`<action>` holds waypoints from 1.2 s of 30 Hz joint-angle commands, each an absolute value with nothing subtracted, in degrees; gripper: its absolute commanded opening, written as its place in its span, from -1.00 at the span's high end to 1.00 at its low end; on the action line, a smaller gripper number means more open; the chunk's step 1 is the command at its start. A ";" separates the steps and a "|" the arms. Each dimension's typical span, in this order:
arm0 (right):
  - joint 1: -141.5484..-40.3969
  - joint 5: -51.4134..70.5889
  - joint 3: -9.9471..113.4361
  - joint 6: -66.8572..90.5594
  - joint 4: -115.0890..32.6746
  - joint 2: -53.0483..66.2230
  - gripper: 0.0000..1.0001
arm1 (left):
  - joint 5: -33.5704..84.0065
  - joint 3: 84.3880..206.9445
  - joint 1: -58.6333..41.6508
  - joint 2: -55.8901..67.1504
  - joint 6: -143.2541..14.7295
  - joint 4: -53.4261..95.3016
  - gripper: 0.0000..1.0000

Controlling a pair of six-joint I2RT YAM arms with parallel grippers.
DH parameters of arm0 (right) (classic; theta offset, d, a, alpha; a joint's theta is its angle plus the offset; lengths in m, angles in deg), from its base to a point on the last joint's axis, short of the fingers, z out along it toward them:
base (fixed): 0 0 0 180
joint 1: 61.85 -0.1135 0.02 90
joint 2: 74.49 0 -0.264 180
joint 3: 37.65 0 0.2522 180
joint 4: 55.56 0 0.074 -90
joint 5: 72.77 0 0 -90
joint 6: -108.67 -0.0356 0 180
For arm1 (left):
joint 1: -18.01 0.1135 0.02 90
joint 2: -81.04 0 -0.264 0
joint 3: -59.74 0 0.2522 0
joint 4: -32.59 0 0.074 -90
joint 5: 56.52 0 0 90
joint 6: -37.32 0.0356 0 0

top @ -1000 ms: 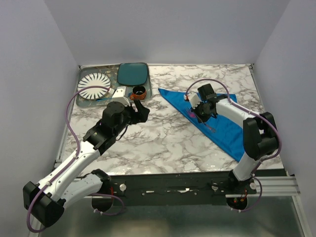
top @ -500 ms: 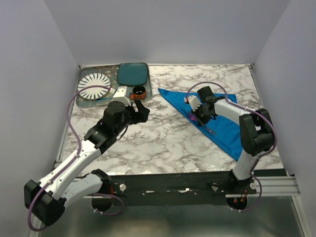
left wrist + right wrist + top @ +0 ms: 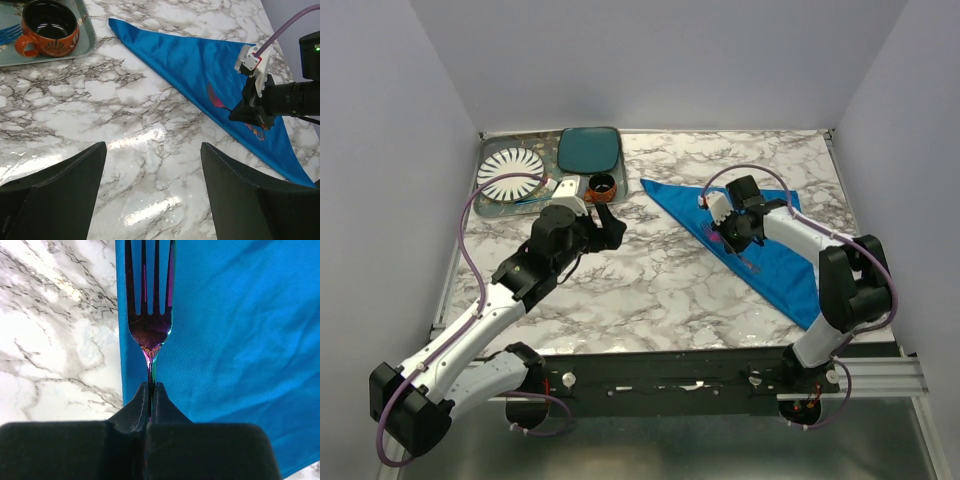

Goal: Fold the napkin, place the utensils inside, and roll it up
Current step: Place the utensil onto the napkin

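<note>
The bright blue napkin [image 3: 775, 260] lies folded into a long triangle on the right half of the marble table [image 3: 650, 280]. My right gripper [image 3: 734, 238] is shut on the slim neck of the fork [image 3: 149, 329]. Its iridescent purple tines point away from the gripper, just inside the napkin's long edge [image 3: 120, 340]. I cannot tell whether the fork touches the cloth. In the left wrist view the fork's tines [image 3: 215, 97] show low over the napkin [image 3: 185, 57]. My left gripper [image 3: 610, 224] stands open over bare marble left of the napkin, nothing between its fingers [image 3: 60, 180].
A metal tray [image 3: 488, 206] at the back left holds a white ribbed plate [image 3: 510, 173] and an orange mug [image 3: 50, 27]. A dark teal plate [image 3: 588, 150] sits on the tray beside the white one. Walls close in the table on three sides.
The right gripper has shifted slightly to the right with the fork, and its arm's elbow has swung outward. The left arm has barely moved.
</note>
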State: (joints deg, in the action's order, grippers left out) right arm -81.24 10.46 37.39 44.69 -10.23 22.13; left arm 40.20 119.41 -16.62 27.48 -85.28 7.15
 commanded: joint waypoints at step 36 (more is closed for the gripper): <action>-80.48 11.87 40.18 44.07 -10.51 23.84 0.88 | 37.87 119.11 -17.59 26.72 -84.41 9.43 -0.70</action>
State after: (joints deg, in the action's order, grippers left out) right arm -81.22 11.01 37.17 44.21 -10.41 23.74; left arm 39.00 119.39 -17.26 26.80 -85.04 7.72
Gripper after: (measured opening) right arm 0.059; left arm 0.850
